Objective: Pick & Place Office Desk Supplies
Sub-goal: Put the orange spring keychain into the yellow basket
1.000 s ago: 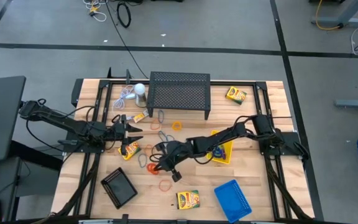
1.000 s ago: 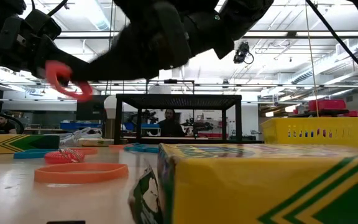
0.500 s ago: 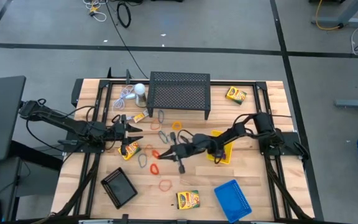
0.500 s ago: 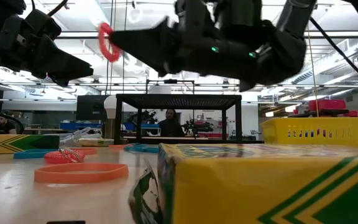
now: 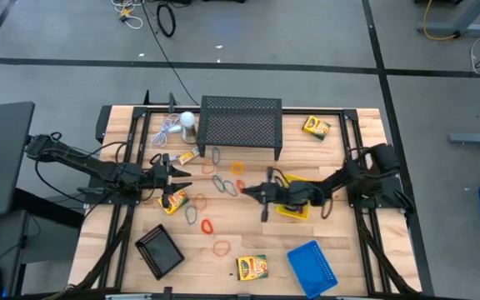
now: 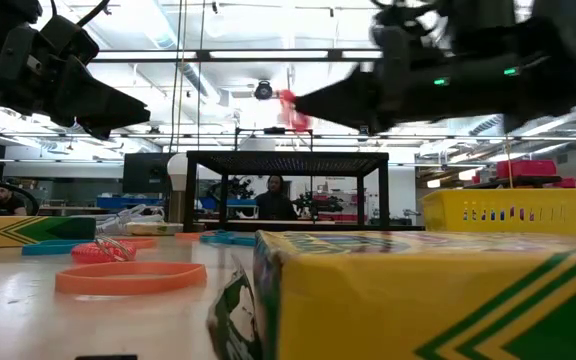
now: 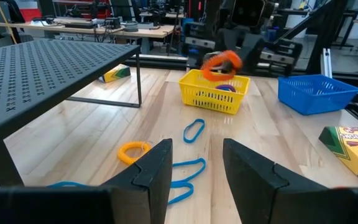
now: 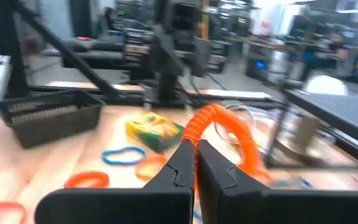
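The right gripper [image 5: 244,191] was clamped on an orange-red band [image 8: 225,127], held in the air near the yellow tray [image 5: 294,206]; overhead the band was hard to make out, but the right wrist view showed it pinched at the fingertips, and the low view showed it well above the table [image 6: 8,300]. The left gripper [image 5: 183,172] hung with fingers [image 7: 156,168] parted around nothing, over loose bands. The left wrist view showed a blue band [image 7: 194,129] between that gripper and the yellow tray, with the blue tray [image 7: 317,93] beyond.
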